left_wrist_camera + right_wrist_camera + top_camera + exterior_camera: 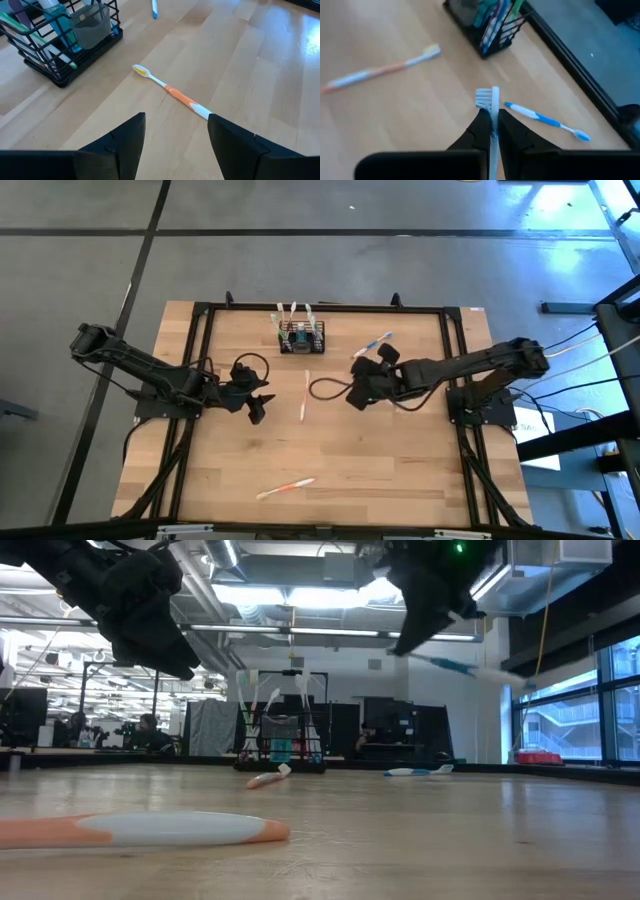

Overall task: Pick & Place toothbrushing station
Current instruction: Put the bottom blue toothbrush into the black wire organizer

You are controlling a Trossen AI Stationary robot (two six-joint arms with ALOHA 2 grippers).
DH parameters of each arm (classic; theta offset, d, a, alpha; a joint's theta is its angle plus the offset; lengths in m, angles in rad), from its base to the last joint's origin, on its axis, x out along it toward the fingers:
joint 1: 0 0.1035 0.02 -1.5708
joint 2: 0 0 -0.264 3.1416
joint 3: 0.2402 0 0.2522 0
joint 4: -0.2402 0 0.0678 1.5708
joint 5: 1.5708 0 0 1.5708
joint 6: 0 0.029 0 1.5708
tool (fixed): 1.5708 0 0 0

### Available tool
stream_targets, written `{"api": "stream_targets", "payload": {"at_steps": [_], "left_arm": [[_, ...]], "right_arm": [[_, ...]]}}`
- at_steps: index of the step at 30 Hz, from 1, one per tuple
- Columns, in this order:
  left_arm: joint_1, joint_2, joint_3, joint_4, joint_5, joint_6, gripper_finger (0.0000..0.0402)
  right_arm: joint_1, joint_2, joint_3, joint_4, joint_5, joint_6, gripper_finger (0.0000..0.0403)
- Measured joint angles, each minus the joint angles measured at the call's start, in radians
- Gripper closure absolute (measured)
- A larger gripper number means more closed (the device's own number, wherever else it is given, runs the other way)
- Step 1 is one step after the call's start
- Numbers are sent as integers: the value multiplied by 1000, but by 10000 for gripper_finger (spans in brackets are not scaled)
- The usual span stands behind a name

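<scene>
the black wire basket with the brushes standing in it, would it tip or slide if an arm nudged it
The black wire basket looks light, so it would probably slide on the smooth table. The upright brushes stand well above its rim, so a high push might tip it.

In the left wrist view the toothbrushing station (65, 45) is cut off by the picture's edge, so only part of it is shown. In the right wrist view the handle of the held toothbrush (493, 107) is visible between the fingers. In the low view the near orange toothbrush (140, 830) is blurred and cropped.
</scene>
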Motion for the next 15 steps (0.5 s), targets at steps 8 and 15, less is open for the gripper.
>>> {"api": "stream_targets", "payload": {"at_steps": [8, 15], "left_arm": [[0, 0, 0, 8, -10, 0, 190], [0, 0, 0, 8, -10, 1, 190]], "right_arm": [[-114, -153, -292, 458, -12, -94, 385], [-234, -179, -463, 924, -147, -231, 385]]}}
